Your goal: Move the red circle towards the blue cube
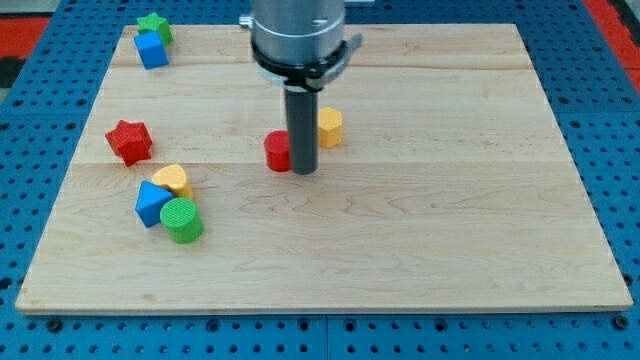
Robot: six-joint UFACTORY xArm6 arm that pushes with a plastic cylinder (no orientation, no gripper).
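The red circle [277,151] lies near the middle of the wooden board [420,230]. My tip [304,171] stands right against its right side, partly hiding it. The blue cube [152,50] sits at the view's top left, with a green star [154,25] touching it from above. The red circle is far to the right of and below the blue cube.
A yellow hexagon block [329,127] sits just right of the rod. A red star [129,141] lies at the left. Below it a yellow block [173,180], a blue block [152,203] and a green cylinder [182,220] cluster together.
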